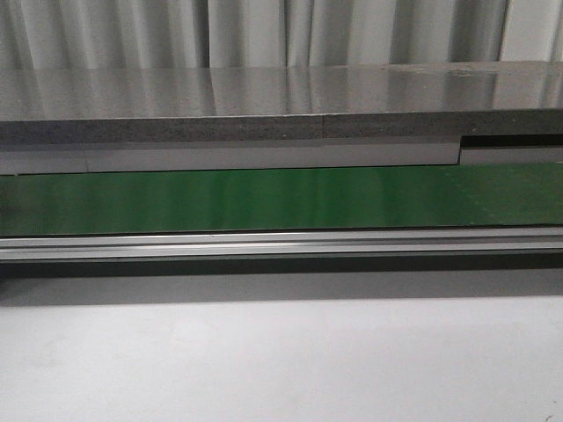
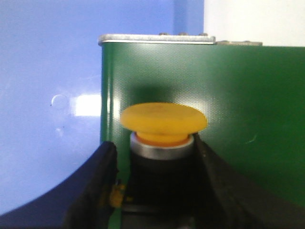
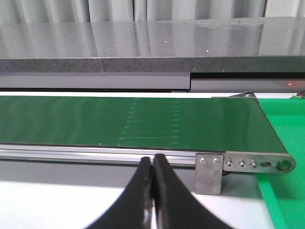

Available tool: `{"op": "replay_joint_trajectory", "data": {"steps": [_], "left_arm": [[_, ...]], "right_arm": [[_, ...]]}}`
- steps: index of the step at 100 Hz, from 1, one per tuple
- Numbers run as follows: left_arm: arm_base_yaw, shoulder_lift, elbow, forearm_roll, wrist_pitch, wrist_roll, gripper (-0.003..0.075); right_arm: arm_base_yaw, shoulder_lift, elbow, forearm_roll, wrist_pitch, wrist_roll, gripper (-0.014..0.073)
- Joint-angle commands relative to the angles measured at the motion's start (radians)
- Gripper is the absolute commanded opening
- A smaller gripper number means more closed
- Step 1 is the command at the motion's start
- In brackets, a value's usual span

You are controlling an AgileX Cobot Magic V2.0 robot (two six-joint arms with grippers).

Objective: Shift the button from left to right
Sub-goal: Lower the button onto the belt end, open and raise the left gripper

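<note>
A yellow-orange cap over a silver collar and a black body is seen on the button (image 2: 163, 125), flanked by the black fingers (image 2: 95, 191) of the left gripper (image 2: 155, 191). The conveyor belt (image 1: 264, 200) is coloured deep green with a fine woven texture, and a faint lighter ladder pattern is shown on it in the right wrist view. Its rail (image 1: 281, 243) is silver-grey. The right gripper (image 3: 152, 191) is black. A speckled grey slab (image 3: 143, 45) is seen behind, and pale grey pleated curtains (image 1: 246, 31) beyond.
</note>
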Motion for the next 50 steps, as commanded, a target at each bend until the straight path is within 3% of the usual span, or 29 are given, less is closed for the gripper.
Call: {"op": "replay_joint_trajectory", "data": {"steps": [1, 9, 18, 50], "left_arm": [[-0.007, -0.042, -0.024, -0.013, -0.032, -0.001, -0.0017], [-0.007, -0.042, -0.024, -0.013, -0.028, 0.001, -0.0007], [-0.007, -0.042, -0.024, -0.013, -0.024, 0.001, 0.0055], [-0.007, -0.042, -0.024, -0.034, -0.003, 0.044, 0.0496]], "right_arm": [[0.003, -0.018, -0.015, -0.006, -0.073, 0.000, -0.0067], [0.003, -0.018, -0.015, -0.006, -0.073, 0.000, -0.0067], [0.003, -0.018, -0.015, -0.006, -0.073, 0.000, -0.0067], [0.003, -0.018, -0.015, -0.006, -0.073, 0.000, -0.0067]]}}
